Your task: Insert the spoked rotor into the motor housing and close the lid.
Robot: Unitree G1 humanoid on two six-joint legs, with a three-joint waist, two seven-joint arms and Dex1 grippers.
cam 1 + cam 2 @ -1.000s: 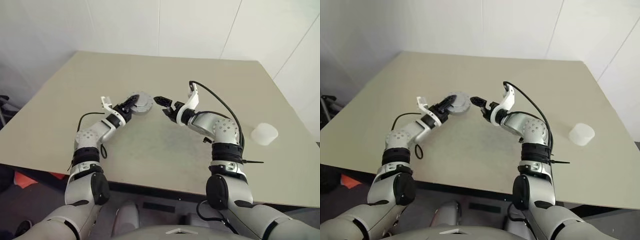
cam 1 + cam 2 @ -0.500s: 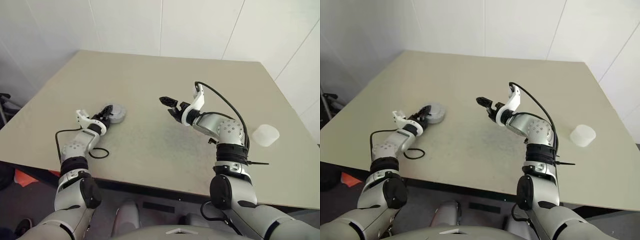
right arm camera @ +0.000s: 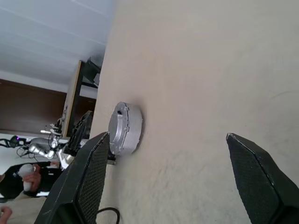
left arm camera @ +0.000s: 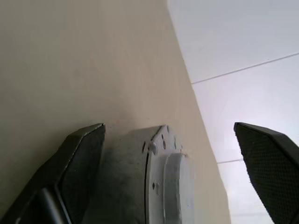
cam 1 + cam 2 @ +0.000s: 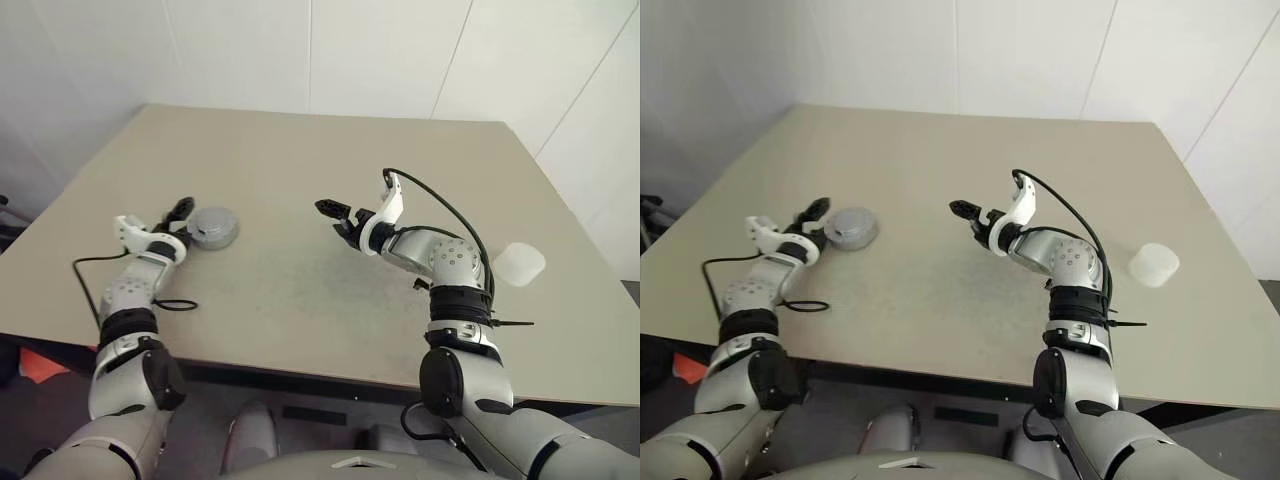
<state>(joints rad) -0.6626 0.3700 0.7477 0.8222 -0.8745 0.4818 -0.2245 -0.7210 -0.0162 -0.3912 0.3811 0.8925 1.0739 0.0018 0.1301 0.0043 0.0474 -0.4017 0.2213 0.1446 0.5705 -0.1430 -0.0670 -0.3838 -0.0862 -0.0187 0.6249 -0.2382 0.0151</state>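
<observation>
Both end effectors wide | motor housing [image 5: 213, 228] just beside left end effector [image 5: 180, 210]

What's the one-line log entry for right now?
left gripper: open, beside closed motor housing | lid: on | right gripper: open, empty, above table | white cup: table's right side

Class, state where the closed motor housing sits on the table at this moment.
In the head views the motor housing lies on the table, on the robot's left, just beside the open left hand and well left of the right hand.
</observation>
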